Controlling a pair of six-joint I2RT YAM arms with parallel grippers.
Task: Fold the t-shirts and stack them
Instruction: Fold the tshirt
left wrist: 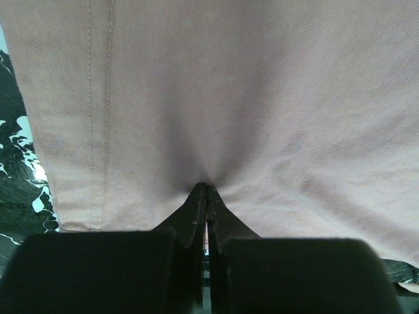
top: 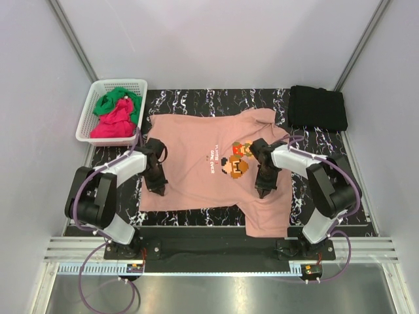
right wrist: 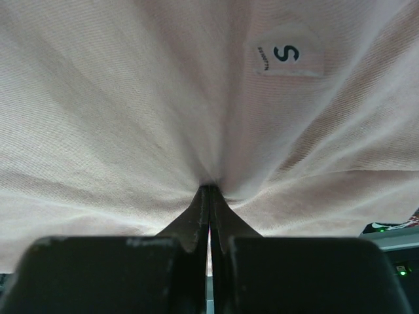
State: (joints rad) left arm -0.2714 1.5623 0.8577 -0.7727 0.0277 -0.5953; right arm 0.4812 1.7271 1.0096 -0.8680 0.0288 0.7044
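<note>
At the left fingertips: the left gripper has its fingers pressed together, a pucker of pink cloth nipped at the tips. The hem stitching runs just beside the pinch.
At the right fingertips: the right gripper is closed the same way, with creases fanning out from its pinch. A size tag marked S sits near, so this looks like the neck end.
Shirt in hand: the salmon-pink t-shirt lies sideways on the marbled mat, hem toward the left arm and neck toward the right. Its chest print faces up between the two grippers. One sleeve spills past the mat's near edge.
Step, as I read it: still straightening the shirt flat, with both pinches brief and the fold not yet begun.
Doing it well: I'd tug both ends together and evenly, keeping the cloth lightly taut between them so no slack bunches under the print. The near part can then be let go once it lies flat, with that loose sleeve straightened. Whether each pinch holds one layer or both, I cannot tell.
Far left: a white basket holds a green tee and a magenta-red tee.
Far right: a black tee lies folded, probably where the stack goes.
</note>
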